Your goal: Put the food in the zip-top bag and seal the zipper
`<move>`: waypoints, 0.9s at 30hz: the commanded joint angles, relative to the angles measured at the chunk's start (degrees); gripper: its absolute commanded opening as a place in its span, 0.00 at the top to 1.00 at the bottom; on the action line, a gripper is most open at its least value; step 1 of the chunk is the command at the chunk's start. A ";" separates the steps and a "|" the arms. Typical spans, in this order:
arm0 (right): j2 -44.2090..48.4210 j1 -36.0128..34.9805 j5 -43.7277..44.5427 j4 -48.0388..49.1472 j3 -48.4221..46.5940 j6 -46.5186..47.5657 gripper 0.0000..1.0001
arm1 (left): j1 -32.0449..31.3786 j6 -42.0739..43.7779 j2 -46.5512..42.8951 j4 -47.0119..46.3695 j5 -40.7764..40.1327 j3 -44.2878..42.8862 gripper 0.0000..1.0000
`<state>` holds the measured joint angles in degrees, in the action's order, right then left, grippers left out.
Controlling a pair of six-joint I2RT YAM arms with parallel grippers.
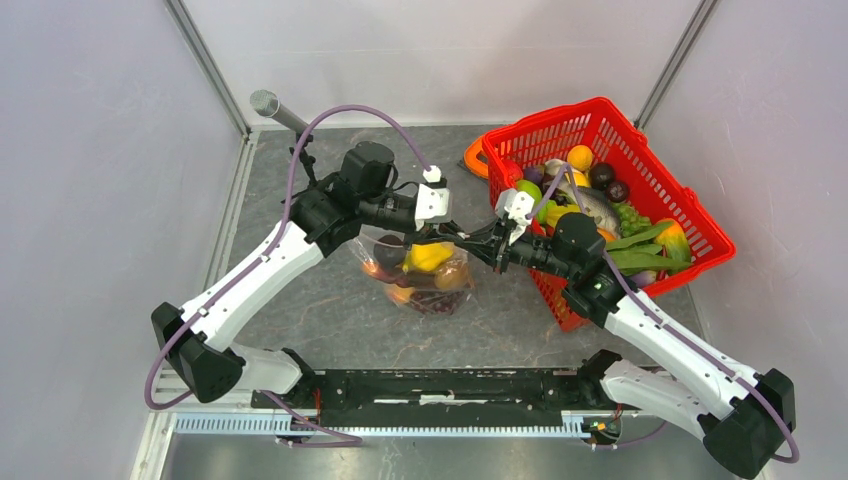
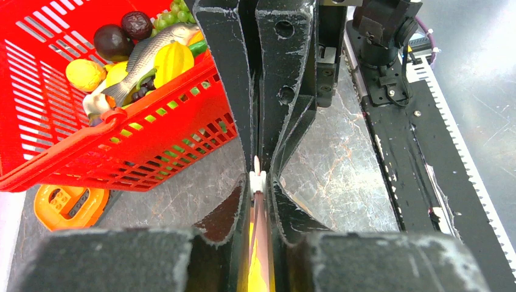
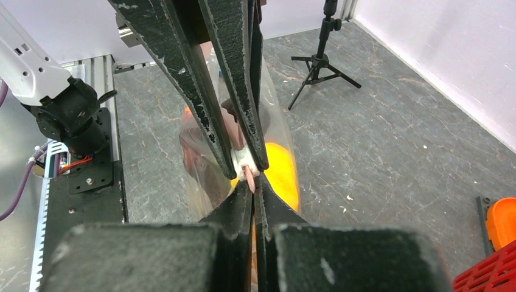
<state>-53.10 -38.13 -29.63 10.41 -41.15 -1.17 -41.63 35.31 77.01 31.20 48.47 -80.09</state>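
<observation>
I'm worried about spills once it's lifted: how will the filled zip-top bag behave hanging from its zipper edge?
Probably floppy: the zip-top bag is thin clear film bulging around the food. Likely bottom-heavy, so it may swing below the zipper. The film looks slick, so the left tool and right tool, pinching that strip, might slip.

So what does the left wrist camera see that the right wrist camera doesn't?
Only the left wrist view shows what's inside the basket: a fish, yellow fruit, dark plums and green grapes. Only the right wrist view shows the tripod and the clear bag's bulging side with orange food inside. Both show the grey table, and the left hand and right hand nose to nose, pinching the pink zipper.
</observation>
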 commanded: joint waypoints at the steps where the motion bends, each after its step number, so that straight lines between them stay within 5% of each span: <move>1: 1.11 0.25 3.57 0.68 -2.12 0.65 1.00 | -0.39 1.81 -0.98 1.53 -0.95 -1.07 0.95; 21: 1.89 0.25 0.05 1.71 -0.66 2.18 1.00 | -0.37 1.06 -6.44 4.04 -7.26 2.30 0.98; 27: 0.68 0.29 -1.97 1.52 -1.84 5.23 0.58 | -0.39 -2.33 -5.30 0.92 -3.63 1.83 0.98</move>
<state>-52.14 -38.13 -29.71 9.80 -41.12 0.89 -42.02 35.53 72.18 34.13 41.67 -77.91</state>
